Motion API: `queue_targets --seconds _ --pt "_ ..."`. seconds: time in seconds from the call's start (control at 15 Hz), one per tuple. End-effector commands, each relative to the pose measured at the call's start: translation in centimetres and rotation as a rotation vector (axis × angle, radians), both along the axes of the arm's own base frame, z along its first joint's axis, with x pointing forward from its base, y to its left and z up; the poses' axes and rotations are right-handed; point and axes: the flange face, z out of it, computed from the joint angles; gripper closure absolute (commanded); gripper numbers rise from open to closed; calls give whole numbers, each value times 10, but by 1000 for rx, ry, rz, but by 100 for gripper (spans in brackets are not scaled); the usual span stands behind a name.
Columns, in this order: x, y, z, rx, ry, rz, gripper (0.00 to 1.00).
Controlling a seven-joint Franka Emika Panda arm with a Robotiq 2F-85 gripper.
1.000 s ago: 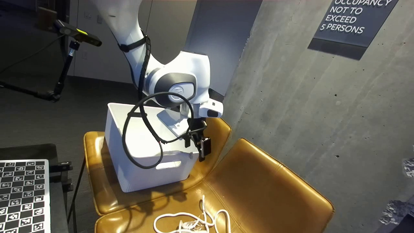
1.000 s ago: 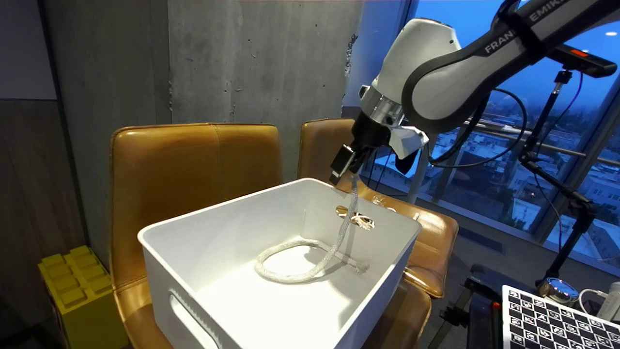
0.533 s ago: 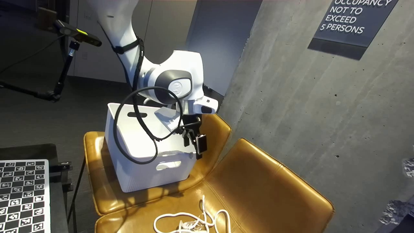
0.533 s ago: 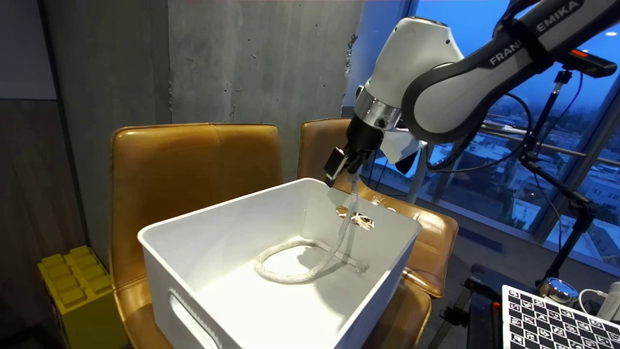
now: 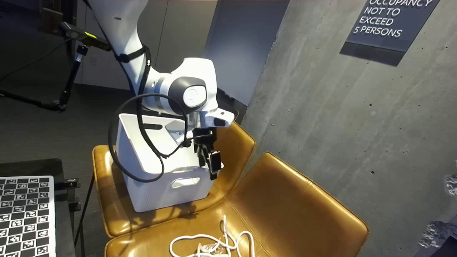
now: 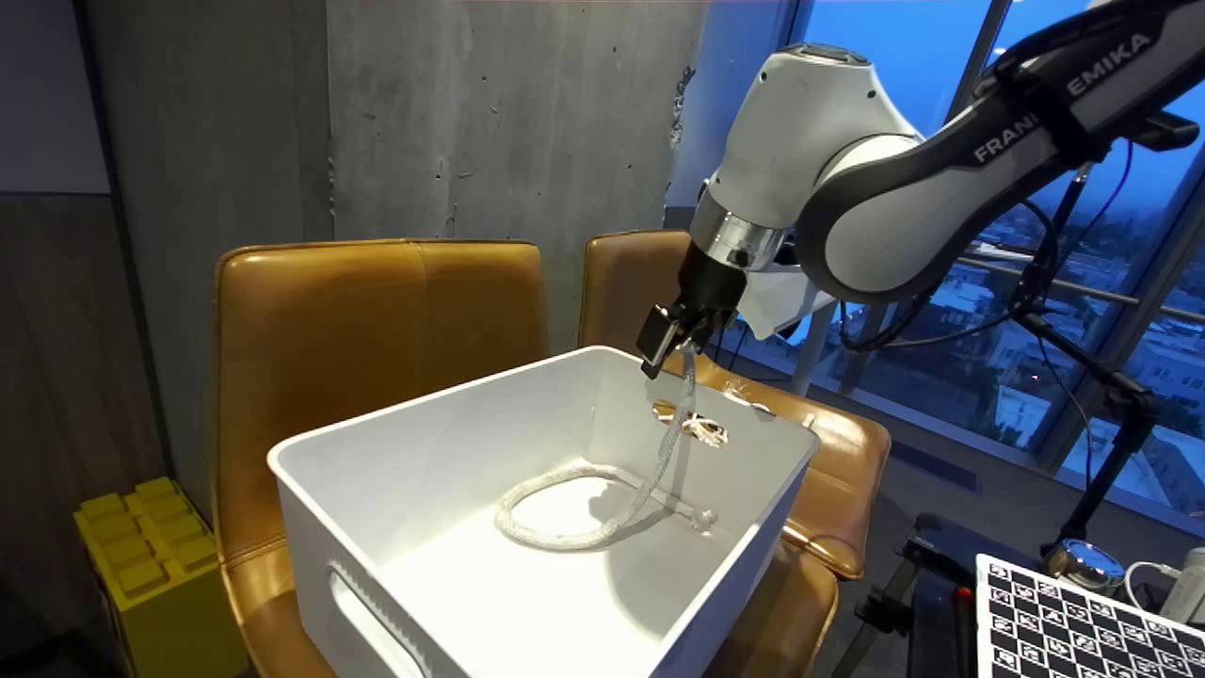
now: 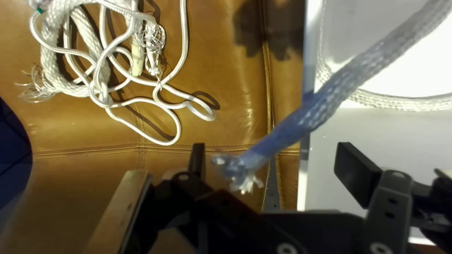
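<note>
A thick grey-white braided rope (image 6: 666, 452) lies looped in a white bin (image 6: 452, 466), and one length rises past the bin's far rim. In the wrist view the raised part of the rope (image 7: 339, 84) ends in a frayed tip with a blue-looking band. That tip is between the spread fingers of my gripper (image 7: 275, 160), closer to the left finger and touching neither pad as far as I can see. In both exterior views the gripper (image 6: 678, 353) hangs by the bin's rim, pointing down. The bin (image 5: 160, 194) stands on a tan chair.
Tangled white cords and rope (image 7: 106, 84) lie on the neighbouring tan chair (image 5: 292, 200), beside a concrete wall (image 5: 357, 125). A yellow block-shaped box (image 6: 151, 584) stands on the floor. A patterned board (image 5: 25, 217) rests on a dark stand, near a camera on an arm (image 5: 85, 37).
In one exterior view the arm has shifted left, and the gripper has dropped slightly over the last half second. The fingers now sit around the rope's tip. The coil in the bin looks unmoved.
</note>
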Motion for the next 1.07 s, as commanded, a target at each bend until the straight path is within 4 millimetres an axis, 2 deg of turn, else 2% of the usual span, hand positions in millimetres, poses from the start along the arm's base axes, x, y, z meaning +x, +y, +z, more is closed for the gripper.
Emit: queue_targets --seconds 0.0,0.07,0.33,0.6,0.67,0.87,1.0 --pt "-10 12 -3 -22 5 -24 32" --pt "-10 14 -5 -24 4 -24 36" --pt "-9 21 -1 -34 -5 -20 69" --pt "-13 33 12 -71 -18 25 97" --pt "-15 38 17 -82 -24 42 100" --pt "-24 60 36 -90 -44 97 97" --pt "-30 76 40 -87 -59 132 97"
